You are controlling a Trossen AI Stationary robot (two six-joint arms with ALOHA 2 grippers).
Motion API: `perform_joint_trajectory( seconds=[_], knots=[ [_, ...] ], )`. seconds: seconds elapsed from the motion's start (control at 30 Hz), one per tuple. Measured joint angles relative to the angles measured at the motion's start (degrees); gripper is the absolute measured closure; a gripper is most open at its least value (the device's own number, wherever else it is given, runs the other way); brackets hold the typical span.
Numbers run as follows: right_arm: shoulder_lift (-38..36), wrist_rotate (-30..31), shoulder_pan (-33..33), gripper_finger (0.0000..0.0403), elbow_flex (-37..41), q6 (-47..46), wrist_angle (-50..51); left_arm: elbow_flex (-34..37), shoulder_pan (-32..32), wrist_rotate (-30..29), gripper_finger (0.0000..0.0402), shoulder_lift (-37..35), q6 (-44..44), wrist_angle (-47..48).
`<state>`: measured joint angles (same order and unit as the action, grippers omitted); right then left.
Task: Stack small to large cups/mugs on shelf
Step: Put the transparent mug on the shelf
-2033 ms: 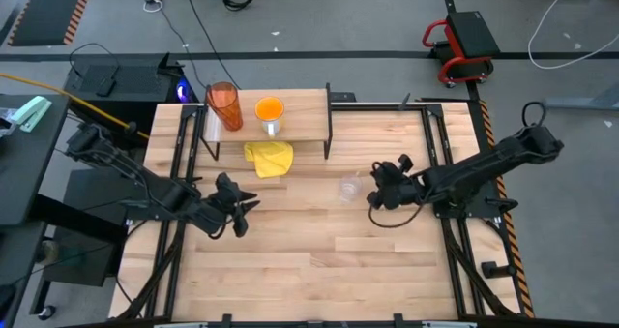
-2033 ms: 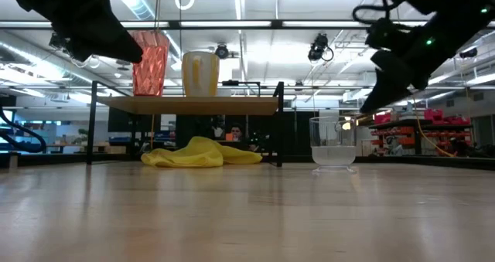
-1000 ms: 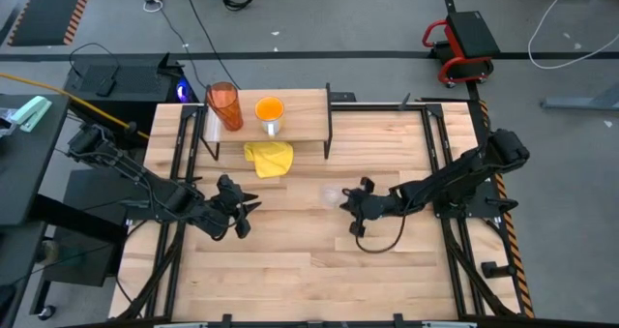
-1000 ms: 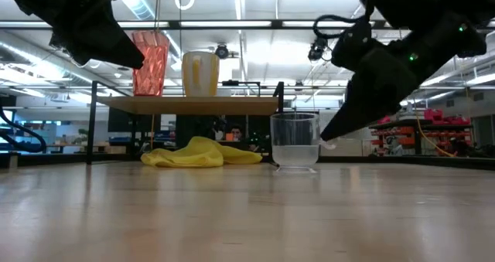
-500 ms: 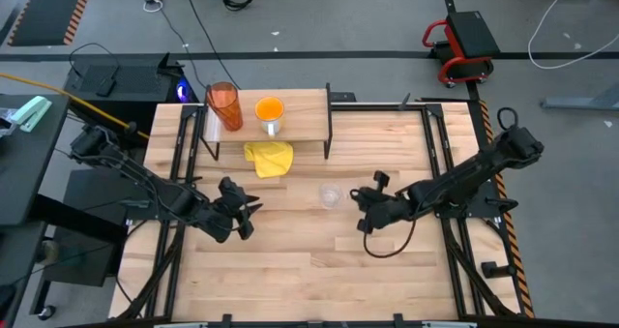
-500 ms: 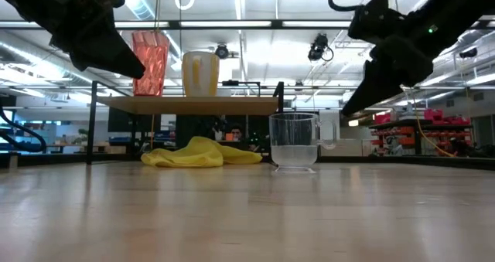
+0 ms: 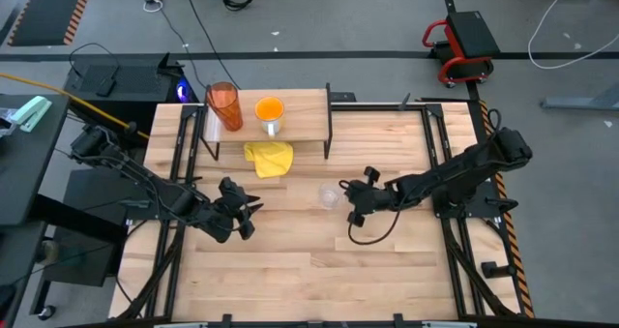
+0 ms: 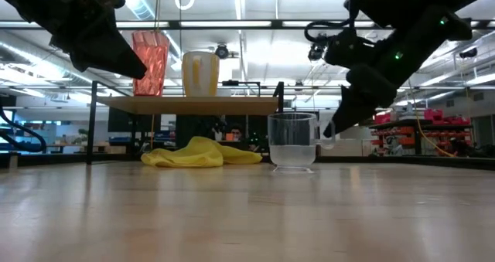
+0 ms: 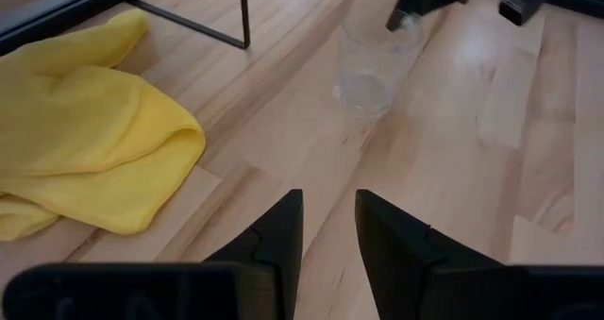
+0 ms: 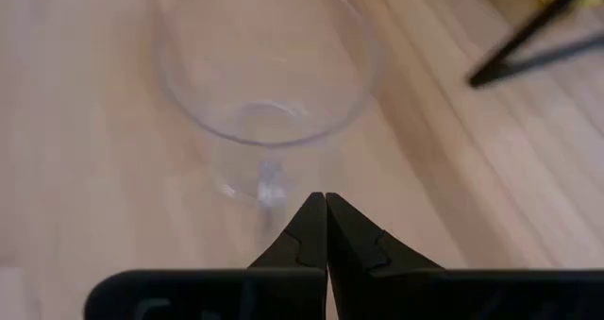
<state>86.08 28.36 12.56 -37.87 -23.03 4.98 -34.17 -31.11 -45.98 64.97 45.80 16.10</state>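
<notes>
Clear cup (image 7: 330, 195) upright, see-through, handled, right gripper (image 10: 326, 227) fingers pressed together behind it

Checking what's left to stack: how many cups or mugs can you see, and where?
3: a tall translucent orange-red tumbler and an orange mug with white handle on the light wooden shelf; a small clear cup on the table.

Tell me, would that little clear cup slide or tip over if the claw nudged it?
The clear cup looks thin-walled and empty, so it is probably light and would slide easily on the smooth wooden table. It is about as wide as it is tall, so a low nudge seems unlikely to tip it. The right claw, shut, sits just beside it.
</notes>
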Motion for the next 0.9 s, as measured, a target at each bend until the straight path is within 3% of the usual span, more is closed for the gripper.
perform_joint_trajectory(
  seconds=[0.47,0.9],
  knots=[
    [5.27,-5.75,1.25,0.0398,0.00,2.08,-11.73,0.00,0.02,-0.85,0.0294,1.51,1.29,-0.70],
    [5.77,-6.43,1.18,0.0398,0.00,4.66,-15.85,0.00,0.00,-2.50,0.0294,19.28,0.09,-17.90]
  ],
)
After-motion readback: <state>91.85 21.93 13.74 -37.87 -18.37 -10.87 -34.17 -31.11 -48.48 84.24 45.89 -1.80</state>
